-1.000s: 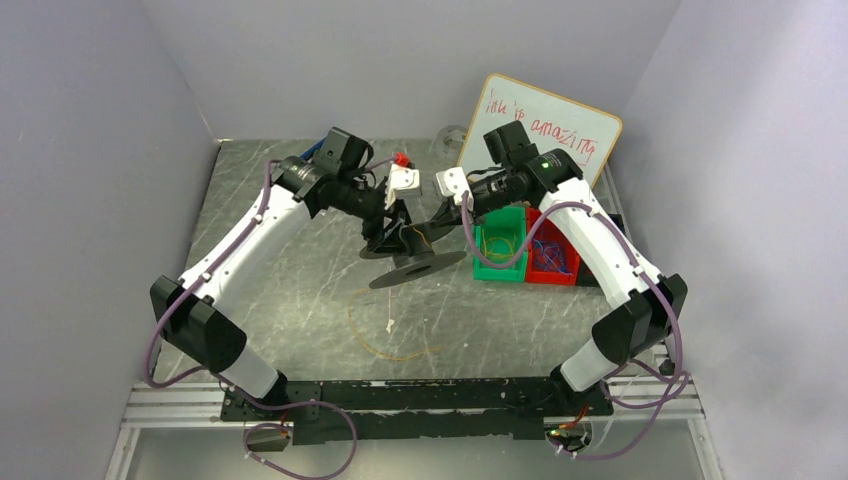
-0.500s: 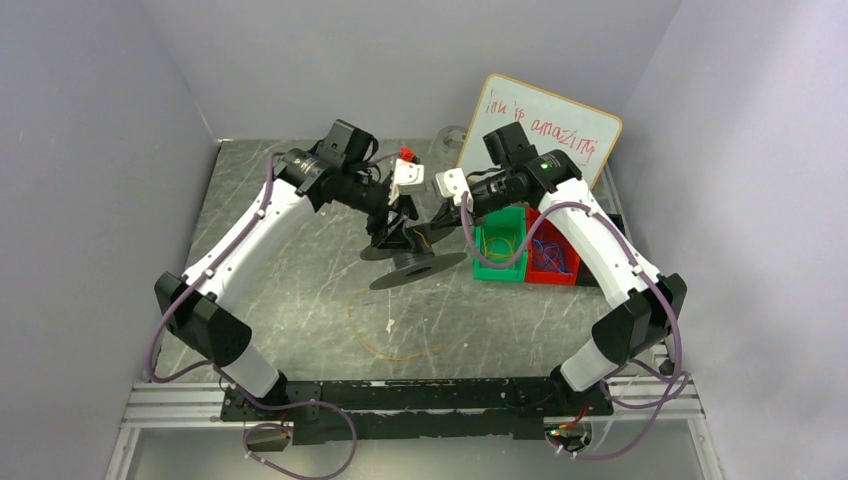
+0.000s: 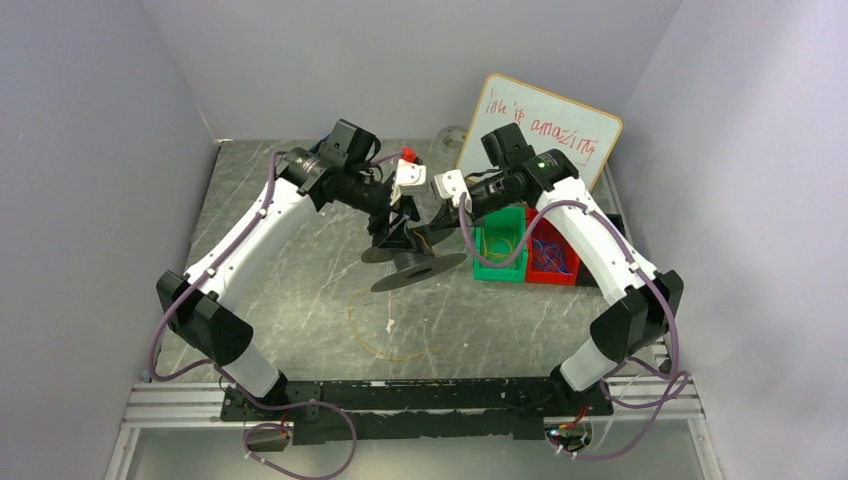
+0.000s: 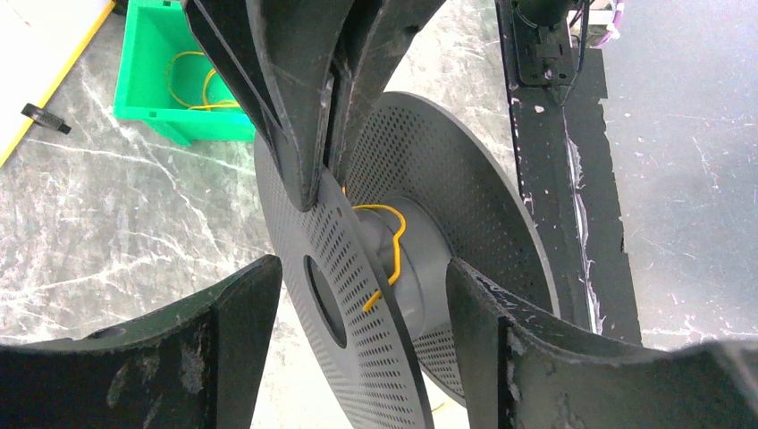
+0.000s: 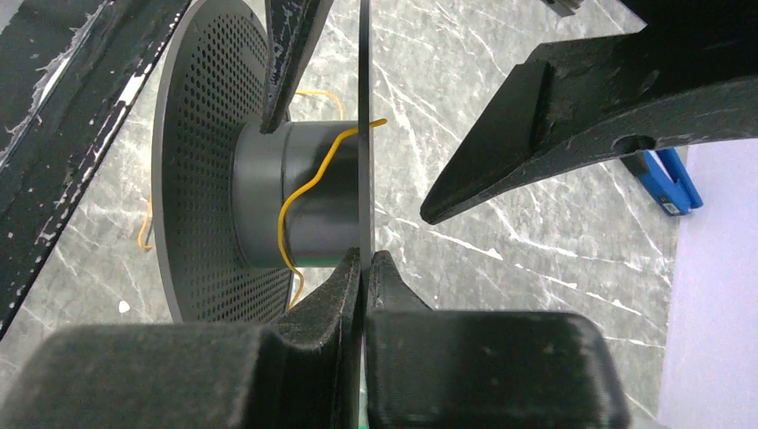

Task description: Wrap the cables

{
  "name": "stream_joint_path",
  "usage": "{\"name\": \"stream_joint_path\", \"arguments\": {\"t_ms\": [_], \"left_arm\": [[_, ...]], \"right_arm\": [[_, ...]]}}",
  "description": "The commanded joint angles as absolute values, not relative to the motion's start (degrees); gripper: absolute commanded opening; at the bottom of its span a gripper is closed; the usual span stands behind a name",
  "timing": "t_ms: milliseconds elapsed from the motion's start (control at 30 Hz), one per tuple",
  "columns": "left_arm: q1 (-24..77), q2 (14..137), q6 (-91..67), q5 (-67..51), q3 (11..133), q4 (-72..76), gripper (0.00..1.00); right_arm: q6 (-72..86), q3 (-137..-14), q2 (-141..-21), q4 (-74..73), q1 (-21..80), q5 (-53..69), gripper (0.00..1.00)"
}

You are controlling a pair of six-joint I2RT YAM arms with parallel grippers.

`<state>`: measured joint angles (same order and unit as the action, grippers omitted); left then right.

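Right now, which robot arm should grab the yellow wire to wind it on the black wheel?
Probably the left arm. Its jaws stand open around the spool, free to take the cable. The right arm has its jaws shut on the spool's rim, holding it.

Your spool [image 4: 357,295] is black: both flanges carry a regular grid of small punched dots, while the hub is a smooth dark grey. The cable [image 4: 391,239] crossing that hub is bright yellow. In the overhead view, its loop low in the centre of the frame looks paler, a yellowish tan. You're working over a table [image 3: 290,270] patterned like grey marble with white veins. Right of centre you have a green bin [image 3: 497,270] and a red bin [image 3: 548,278], the red one holding blue-purple wires [image 3: 548,255]. The whiteboard [image 3: 565,118] at upper right is white, tan-framed, with red handwriting. The arms [image 3: 245,238] are white with black joints and purple cabling.
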<state>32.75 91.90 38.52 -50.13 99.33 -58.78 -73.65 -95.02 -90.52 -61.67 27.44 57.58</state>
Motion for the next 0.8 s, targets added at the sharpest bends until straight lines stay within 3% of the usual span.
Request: {"name": "stream_joint_path", "arguments": {"t_ms": [0,400,767], "left_arm": [[33.1,91.8,40.5,-52.0,102.1,-60.0,0.72],[34.9,91.7,42.2,-47.6,99.0,-60.5,0.6],[35.0,91.5,41.9,-47.4,99.4,-60.4,0.42]], "right_arm": [[-75.9,-97.4,-91.1,-62.2,27.2,62.3,0.0],[-75.1,-97.8,-90.9,-61.4,27.0,62.8,0.0],[-74.1,-98.6,-90.7,-60.8,26.5,62.9,0.0]]}}
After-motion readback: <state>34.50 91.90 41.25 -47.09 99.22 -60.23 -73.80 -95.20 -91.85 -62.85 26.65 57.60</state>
